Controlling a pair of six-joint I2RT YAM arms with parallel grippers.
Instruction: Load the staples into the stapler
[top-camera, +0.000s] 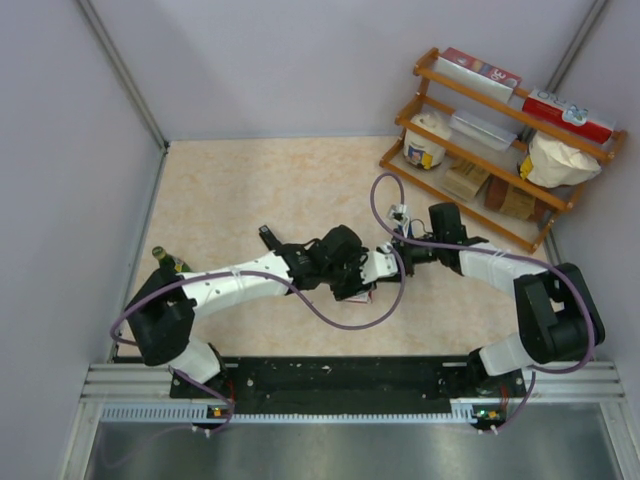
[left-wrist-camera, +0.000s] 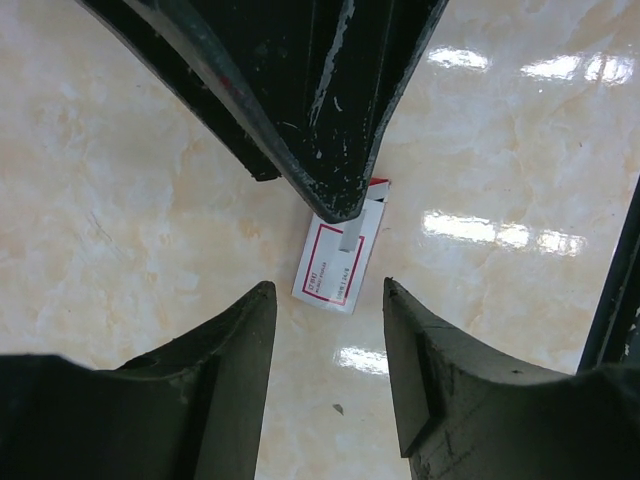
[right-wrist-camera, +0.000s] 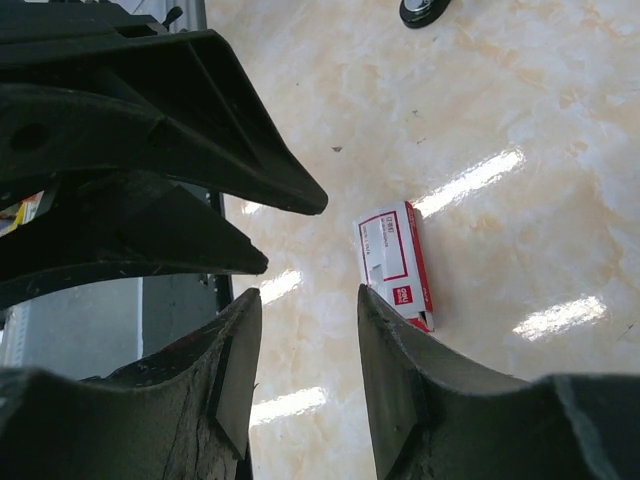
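Observation:
The staples' small flat white box with red print (top-camera: 362, 294) lies on the table between the two grippers; it also shows in the left wrist view (left-wrist-camera: 330, 268) and the right wrist view (right-wrist-camera: 393, 262). I make out no loose staple strips. My left gripper (top-camera: 352, 280) hovers just above the box, open and empty (left-wrist-camera: 327, 288). My right gripper (top-camera: 376, 270) is close beside it, also open and empty (right-wrist-camera: 307, 293), with the box just right of its right finger. A small black object (top-camera: 268, 237), possibly the stapler, lies left of the grippers, and its edge shows in the right wrist view (right-wrist-camera: 425, 10).
A wooden shelf rack (top-camera: 500, 140) with boxes, a tub and bags stands at the back right. A green bottle (top-camera: 166, 259) stands by the left wall. Purple cables (top-camera: 385, 200) loop above both arms. Grey walls enclose the table.

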